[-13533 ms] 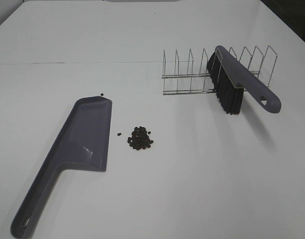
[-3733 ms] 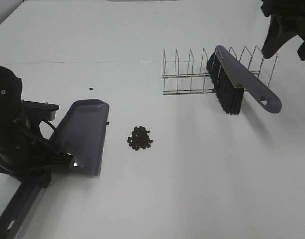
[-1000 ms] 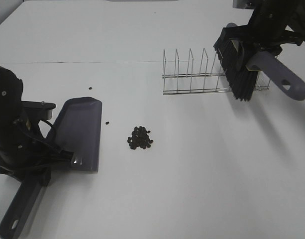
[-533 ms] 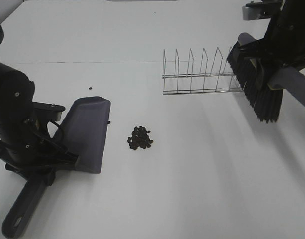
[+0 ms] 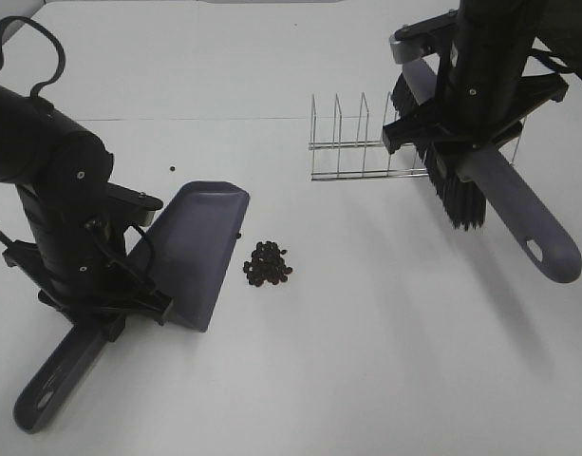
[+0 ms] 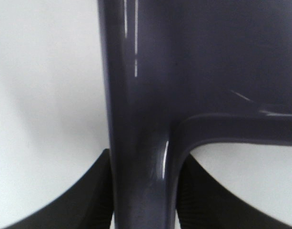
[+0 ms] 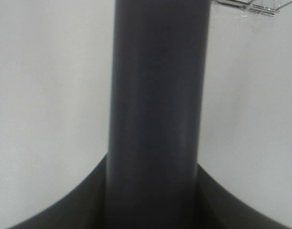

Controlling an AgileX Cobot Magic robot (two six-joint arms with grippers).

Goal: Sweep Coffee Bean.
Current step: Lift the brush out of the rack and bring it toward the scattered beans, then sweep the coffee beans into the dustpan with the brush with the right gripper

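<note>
A small pile of dark coffee beans (image 5: 267, 263) lies on the white table (image 5: 347, 351). A stray bean (image 5: 170, 169) lies further back to the left. My left gripper (image 5: 101, 309) is shut on the purple-grey dustpan's handle (image 6: 141, 181). The dustpan (image 5: 196, 252) is tilted, with its open edge just left of the pile. My right gripper (image 5: 466, 142) is shut on the brush handle (image 7: 155, 109) and holds the purple-grey brush (image 5: 504, 204) in the air, bristles (image 5: 457, 195) pointing down, to the right of the pile and in front of the rack.
A wire dish rack (image 5: 366, 142) stands at the back, right of centre, partly behind my right arm. The brush handle's free end (image 5: 547, 256) sticks out toward the front right.
The dustpan has shifted right, closer to the bean pile. The brush has swung left and down from the far right edge, and its handle now points toward the front right.
</note>
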